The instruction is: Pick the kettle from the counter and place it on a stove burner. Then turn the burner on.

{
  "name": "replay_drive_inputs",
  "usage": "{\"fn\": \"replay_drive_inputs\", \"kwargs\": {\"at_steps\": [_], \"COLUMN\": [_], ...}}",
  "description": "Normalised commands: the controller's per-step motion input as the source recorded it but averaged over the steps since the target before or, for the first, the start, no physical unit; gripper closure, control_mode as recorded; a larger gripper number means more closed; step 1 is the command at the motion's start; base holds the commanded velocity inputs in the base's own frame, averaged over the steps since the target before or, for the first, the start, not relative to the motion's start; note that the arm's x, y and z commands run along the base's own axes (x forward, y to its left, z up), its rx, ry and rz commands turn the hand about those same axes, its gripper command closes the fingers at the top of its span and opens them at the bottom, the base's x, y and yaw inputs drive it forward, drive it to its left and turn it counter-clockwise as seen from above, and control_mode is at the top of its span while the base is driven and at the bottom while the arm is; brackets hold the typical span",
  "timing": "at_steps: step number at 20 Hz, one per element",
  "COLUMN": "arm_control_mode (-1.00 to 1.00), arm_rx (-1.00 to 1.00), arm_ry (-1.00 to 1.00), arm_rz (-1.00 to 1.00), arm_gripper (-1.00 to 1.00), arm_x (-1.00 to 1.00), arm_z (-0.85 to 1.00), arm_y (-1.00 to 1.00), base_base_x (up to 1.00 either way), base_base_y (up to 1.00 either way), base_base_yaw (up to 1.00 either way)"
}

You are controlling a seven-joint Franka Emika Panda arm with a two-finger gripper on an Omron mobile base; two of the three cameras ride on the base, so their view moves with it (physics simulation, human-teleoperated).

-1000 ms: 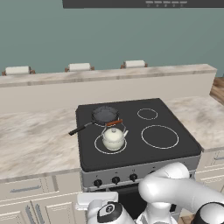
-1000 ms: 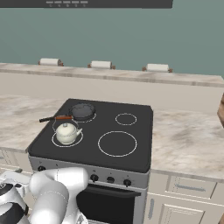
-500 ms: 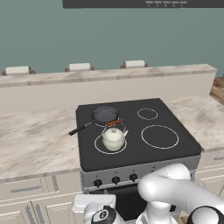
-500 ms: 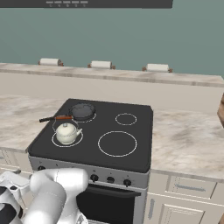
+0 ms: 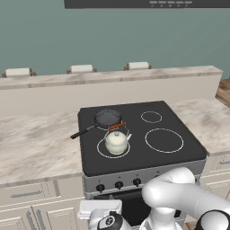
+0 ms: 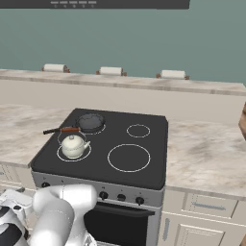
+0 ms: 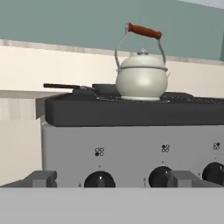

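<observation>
Kettle (image 5: 117, 140) already sits on the stove burner (image 5: 102, 152), at cooktop's seven o'clock. End effector (image 7: 113, 180), jaws wide and empty, should centre on the leftmost knob (image 7: 99, 179) before closing.

A flat teal-green wall (image 5: 112, 40) rises behind a long beige marble-topped ledge (image 5: 112, 77); dark range hood (image 5: 148, 3) overhead.
</observation>
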Motion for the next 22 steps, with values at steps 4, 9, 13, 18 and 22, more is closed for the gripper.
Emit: {"fn": "replay_drive_inputs", "kwargs": {"at_steps": [4,9,13,18,22], "arm_control_mode": [-1.00,-1.00,-1.00,-1.00,-1.00], "arm_rx": [0.05,0.07,0.06,0.05,0.04], "arm_ry": [0.00,0.01,0.00,0.00,0.00], "arm_rz": [0.09,0.11,0.09,0.05,0.02], "arm_gripper": [-1.00,-1.00,-1.00,-1.00,-1.00], "arm_x": [0.18,0.22,0.24,0.33,0.31], "arm_z": [0.00,0.00,-0.01,-0.17,-0.31], "arm_y": [-0.21,-0.18,-0.12,0.00,0.00], "base_base_x": [0.00,0.00,0.00,0.00,0.00], "base_base_y": [0.00,0.00,0.00,0.00,0.00], "base_base_yaw": [0.00,0.00,0.00,0.00,0.00]}}
